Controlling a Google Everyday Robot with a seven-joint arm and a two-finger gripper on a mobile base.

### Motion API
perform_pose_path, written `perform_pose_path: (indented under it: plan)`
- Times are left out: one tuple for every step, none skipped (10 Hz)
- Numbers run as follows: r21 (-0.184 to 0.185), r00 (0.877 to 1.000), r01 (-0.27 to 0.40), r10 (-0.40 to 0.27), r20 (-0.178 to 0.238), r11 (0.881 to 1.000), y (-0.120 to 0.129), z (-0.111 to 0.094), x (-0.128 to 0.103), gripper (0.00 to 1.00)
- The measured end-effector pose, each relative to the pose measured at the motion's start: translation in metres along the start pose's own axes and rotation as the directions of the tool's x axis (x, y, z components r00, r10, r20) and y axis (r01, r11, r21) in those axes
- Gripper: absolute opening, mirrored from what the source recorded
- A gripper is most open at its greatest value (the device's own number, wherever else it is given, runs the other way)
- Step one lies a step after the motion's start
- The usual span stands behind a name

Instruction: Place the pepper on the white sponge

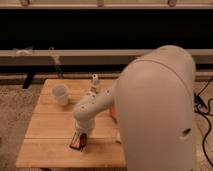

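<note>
Down low, the end effector (80,136) meets the pepper (77,143).

Dim, warm overhead light washes the wooden table (50,131), while the far window band (100,30) stays deep black. The pale arm (160,110) carries a soft sheen without glare. The gripper (80,141), low near the table's near edge, shows dark beneath it.

We record: pale wood-plank table (50,145); white cup (60,94); off-white arm (155,110); its gripper (80,138), low at the table's front, over a dark snack bar (78,142) with orange-brown wrapper.
</note>
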Motion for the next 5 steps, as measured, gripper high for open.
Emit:
perform_pose_path:
  plan:
    - [0.005,1.0,-0.019,0.019,0.004,1.0,-0.021,-0.005,0.004,0.0]
    - [0.011,0.999,-0.038,0.038,0.005,0.999,-0.04,-0.008,0.007,0.0]
    - [0.017,0.998,-0.059,0.059,0.003,0.998,-0.059,-0.01,0.01,0.0]
    - [0.022,0.996,-0.084,0.084,0.001,0.996,-0.079,-0.011,0.012,0.0]
    - [0.026,0.994,-0.109,0.109,-0.001,0.994,-0.097,-0.011,0.014,0.0]
